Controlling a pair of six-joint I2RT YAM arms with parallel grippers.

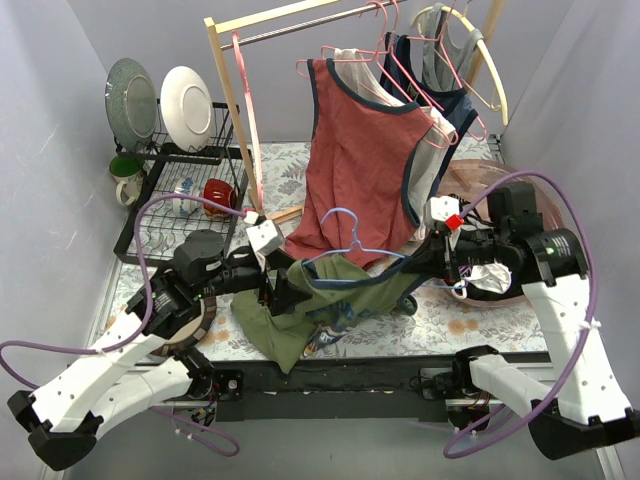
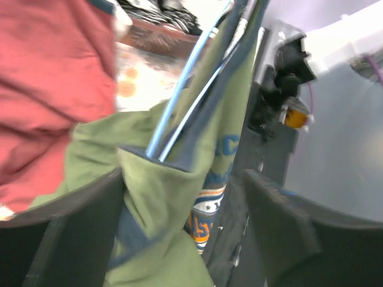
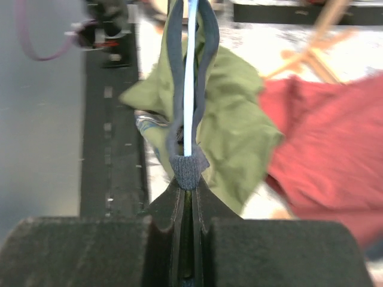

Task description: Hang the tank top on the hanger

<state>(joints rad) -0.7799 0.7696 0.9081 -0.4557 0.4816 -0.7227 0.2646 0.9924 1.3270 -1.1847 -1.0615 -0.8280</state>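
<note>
The olive-green tank top (image 1: 300,335) hangs between my two grippers above the table's front, with the light-blue wire hanger (image 1: 345,213) threaded into it, hook up. My right gripper (image 1: 418,262) is shut on the navy trim of the tank top (image 3: 233,113), where the hanger wire (image 3: 190,78) ends at its tips (image 3: 189,182). My left gripper (image 1: 288,290) is at the shirt's left end. In the left wrist view its jaws (image 2: 182,174) stand wide apart, with a fold of the tank top (image 2: 161,197) against the left finger (image 2: 78,221). The hanger wires (image 2: 179,89) run up out of the fold.
A rust-red tank top (image 1: 360,140) hangs on a pink hanger from the wooden rack (image 1: 225,80) right behind. A cream curved hanger (image 1: 490,60) hangs at the rack's right. A dish rack (image 1: 180,215) with plates and a red mug (image 1: 218,192) stands back left. A pinkish basin (image 1: 480,175) sits back right.
</note>
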